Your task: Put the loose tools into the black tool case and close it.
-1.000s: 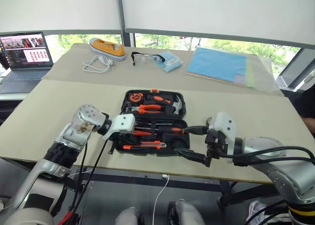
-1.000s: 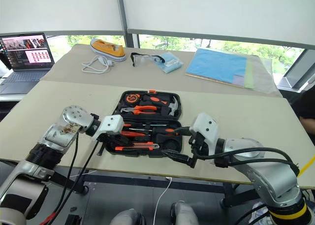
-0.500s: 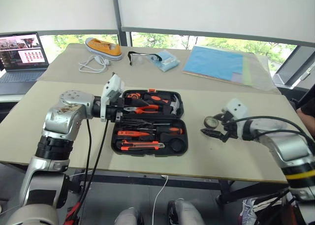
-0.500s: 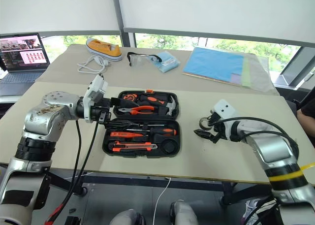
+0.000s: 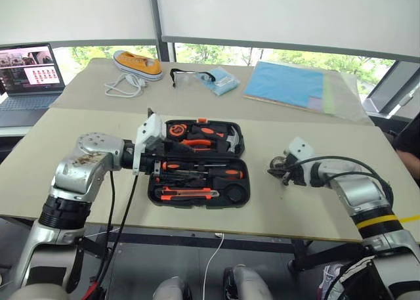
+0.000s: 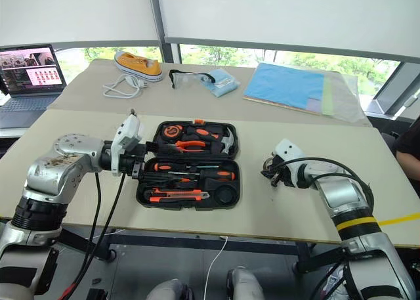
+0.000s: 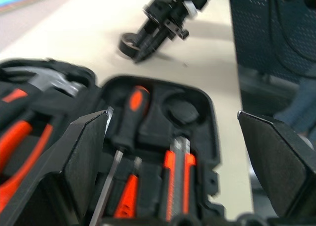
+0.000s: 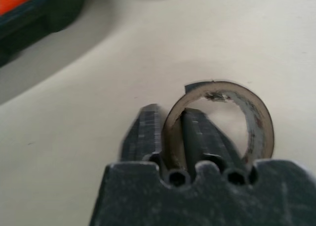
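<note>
Small dark tape roll (image 8: pixel 219 119) lies on the table (image 5: pixel 315 201), right of the open black tool case (image 5: pixel 197 163). Right gripper (image 8: pixel 170 137) is pinched on its wall, one finger inside the ring; the right wrist view confirms this. Left gripper (image 7: pixel 182 161) stands wide over the case's screwdriver (image 7: pixel 127 118) and utility knife (image 7: pixel 177 179)

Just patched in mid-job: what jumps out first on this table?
The open black tool case at the table's middle, packed with orange-handled tools. To its right, on the bare tabletop, the right gripper is pinching the wall of the small tape roll. The left gripper hangs open at the case's left edge.
</note>
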